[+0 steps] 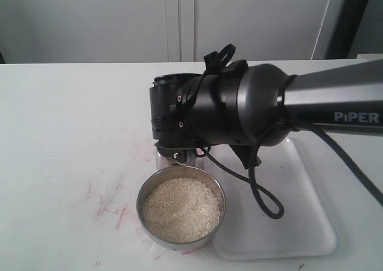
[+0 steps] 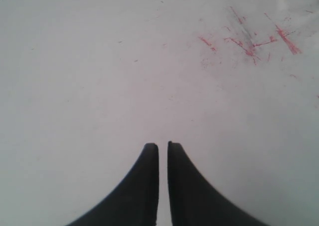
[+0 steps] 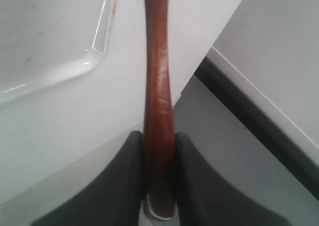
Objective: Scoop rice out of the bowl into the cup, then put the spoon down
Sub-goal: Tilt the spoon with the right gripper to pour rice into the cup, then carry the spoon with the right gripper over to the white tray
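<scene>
The wide steel bowl (image 1: 181,208) sits near the table's front and is filled with off-white rice (image 1: 181,210). Just behind it, a sliver of the small steel cup (image 1: 164,160) shows under my right arm's black wrist (image 1: 203,112), which hides most of the cup and the fingers in the exterior view. In the right wrist view my right gripper (image 3: 158,136) is shut on the slim reddish-brown handle of the spoon (image 3: 157,61); the spoon's oval end is out of view. My left gripper (image 2: 163,145) is slightly open with nothing in it, above bare table.
A white rectangular tray (image 1: 287,223) lies to the right of the bowl, and its corner (image 3: 50,36) shows in the right wrist view. Red scribble marks (image 1: 119,211) stain the white table left of the bowl. A black cable (image 1: 263,199) loops over the tray.
</scene>
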Robot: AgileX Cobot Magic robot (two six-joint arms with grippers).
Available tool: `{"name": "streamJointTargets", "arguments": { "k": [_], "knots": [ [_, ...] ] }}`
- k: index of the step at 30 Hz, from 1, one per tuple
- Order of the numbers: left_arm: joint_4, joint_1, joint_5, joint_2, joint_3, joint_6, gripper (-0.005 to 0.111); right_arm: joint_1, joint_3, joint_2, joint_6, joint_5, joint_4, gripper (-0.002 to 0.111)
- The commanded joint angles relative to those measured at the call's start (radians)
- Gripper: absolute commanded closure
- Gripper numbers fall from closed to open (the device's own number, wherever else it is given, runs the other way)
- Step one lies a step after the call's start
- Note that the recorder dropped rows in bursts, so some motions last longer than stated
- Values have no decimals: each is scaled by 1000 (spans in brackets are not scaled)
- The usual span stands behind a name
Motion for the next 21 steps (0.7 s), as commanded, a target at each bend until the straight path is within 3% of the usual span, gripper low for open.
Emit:
{"name": "streamJointTargets", "arguments": {
  "k": [1, 11, 14, 21],
  "knots": [
    [-6, -7, 49, 0, 9, -6, 92, 4, 25, -7, 232, 5, -86, 108],
    [-6, -7, 49, 0, 9, -6, 92, 4, 25, -123, 253, 5, 90, 108],
    [-6, -7, 49, 0, 9, -6, 92, -27, 25, -216, 292, 5, 254, 108],
    [-6, -7, 49, 0, 9, -6, 92, -125, 28, -352, 472, 5, 434, 108]
  ]
}}
